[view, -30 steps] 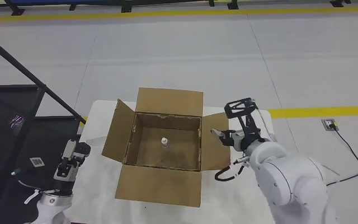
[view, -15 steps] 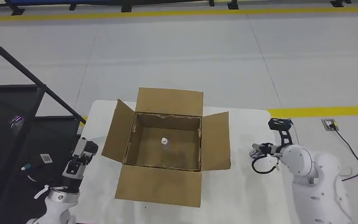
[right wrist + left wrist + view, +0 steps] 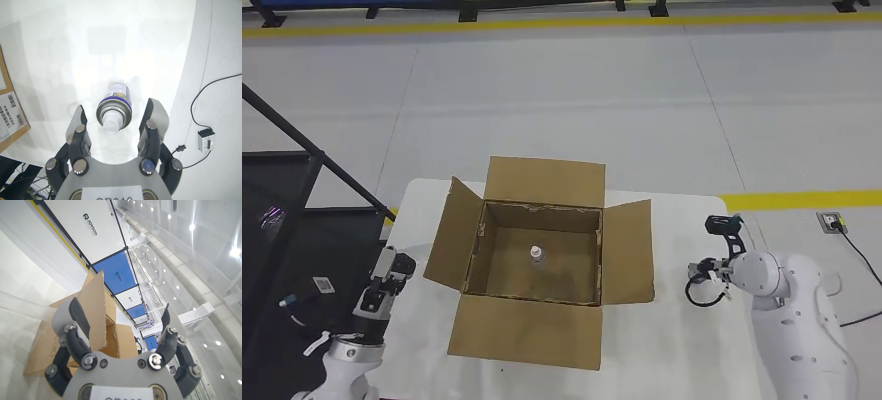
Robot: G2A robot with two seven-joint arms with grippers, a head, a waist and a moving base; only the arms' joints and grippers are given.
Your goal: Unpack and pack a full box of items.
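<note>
Right wrist view: a spray can [image 3: 115, 108] stands upright on the white table [image 3: 117, 47], white cap towards the camera.
Can against tool: it sits between the two fingers [image 3: 151, 113] of the right gripper [image 3: 116, 111], with a clear gap on each side and neither pad touching it.
Right gripper state: spread wide, gripping nothing.
Can against box: well apart from the cardboard box [image 3: 11, 106], whose labelled corner lies at the edge of this view.
Top view: looks straight into the box [image 3: 537, 180], where one small bottle [image 3: 536, 254] stands upright near the middle of the floor.
Right arm from above: it hangs over the table [image 3: 672, 350] beyond the box's right flap.
Left wrist view: the left gripper [image 3: 121, 311] points up towards the ceiling lights, with a raised flap of the box [image 3: 94, 306] just ahead of it.
Left gripper state: fingers far apart, gripping nothing.
Left gripper from above: the gripper [image 3: 387, 275] is near the table's left edge, beside the box's left flap but not touching it.
Count: one box with four flaps folded out, one bottle inside it, one spray can outside it, two grippers.
</note>
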